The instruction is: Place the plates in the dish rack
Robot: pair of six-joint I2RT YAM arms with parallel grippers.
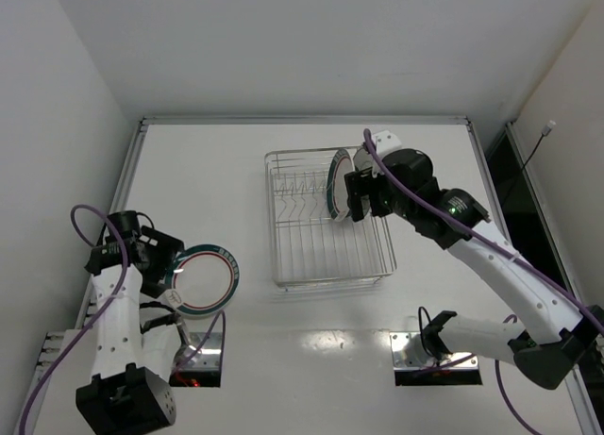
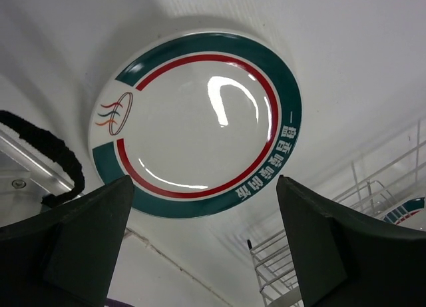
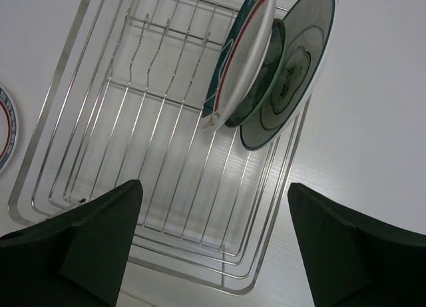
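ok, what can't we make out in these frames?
Top view: the right gripper covers the racked plates, count unclear.
Right wrist: small teal patterned plate mostly hidden between green-rimmed white plate and white dark-motif plate.
Left wrist: silver wire dish rack cut off by frame edge and finger.

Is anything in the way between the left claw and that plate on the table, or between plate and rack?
Nothing visible. The open left gripper faces the plate directly; only bare table lies between it and the dish rack, whose left prongs are free.

Glossy plate [image 2: 200, 120], shiny wire rack [image 3: 166, 154]
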